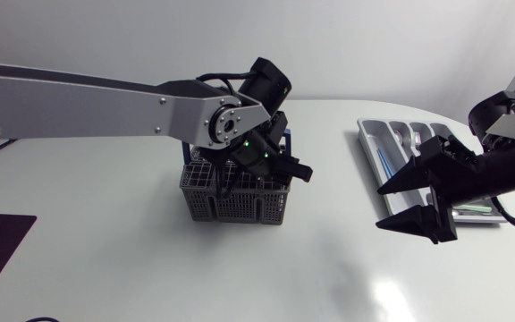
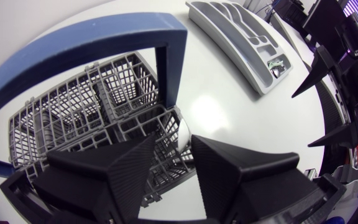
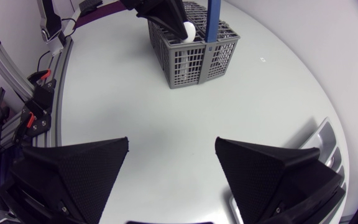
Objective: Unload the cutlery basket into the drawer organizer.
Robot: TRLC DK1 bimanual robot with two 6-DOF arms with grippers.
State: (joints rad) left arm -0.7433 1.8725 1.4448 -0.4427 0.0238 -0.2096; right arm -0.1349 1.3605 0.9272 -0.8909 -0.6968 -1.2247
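Head view sets the cutlery basket [image 1: 235, 199] in the middle of the frame and the drawer organizer [image 1: 399, 143] at the upper right, well apart, with bare table between them. My left arm comes in from the left edge and its left gripper [image 2: 180, 142] hangs over the basket beside the blue handle [image 2: 166, 68]. The fingers stand close together, and a white utensil [image 3: 189, 31] shows between them at the tips, just above the basket's rim. I judge it not yet clamped from both sides, though only its rounded end is visible. The right gripper [image 1: 380, 207] hovers at the organizer's left end with its fingers spread wide and nothing in them. As for progress, a few pieces lie in the organizer's compartments: a pale blue strip near its left end and a greenish one by its lower right end, partly hidden behind the right arm. So the unloading looks under way but not finished. The white utensil has yet to be carried across, and what else remains in the basket I cannot tell through the mesh
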